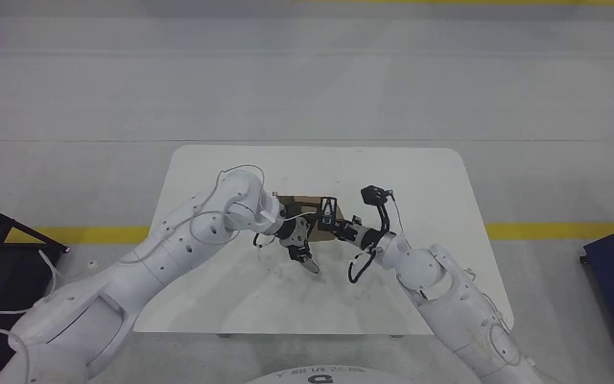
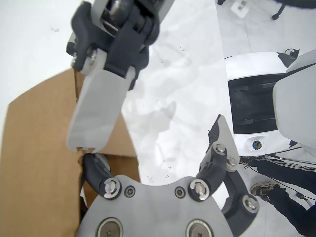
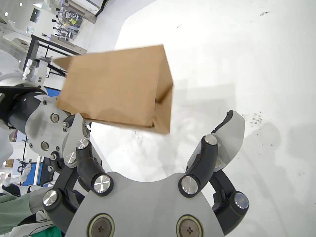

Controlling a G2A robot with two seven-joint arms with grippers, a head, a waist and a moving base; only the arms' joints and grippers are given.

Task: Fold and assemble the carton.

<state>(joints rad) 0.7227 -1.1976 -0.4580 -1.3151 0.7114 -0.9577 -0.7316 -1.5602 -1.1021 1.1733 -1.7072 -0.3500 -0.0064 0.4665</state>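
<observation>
From the top, the brown carton (image 1: 299,204) is seen at the middle of the white table (image 1: 422,182), with both arms met over it; the left gripper (image 1: 305,257) is found just on its near side, the right gripper (image 1: 331,221) at its right end. On to the left wrist: the left gripper (image 2: 153,139) is spread wide, nothing grasped, one finger (image 2: 95,166) set at the carton's (image 2: 37,149) edge; a flat finger of the right gripper is laid against the same flap. Right wrist now: the right gripper (image 3: 155,122) is likewise splayed, nothing gripped; the carton (image 3: 116,87), partly squared up, is seen just beyond its fingertips.
</observation>
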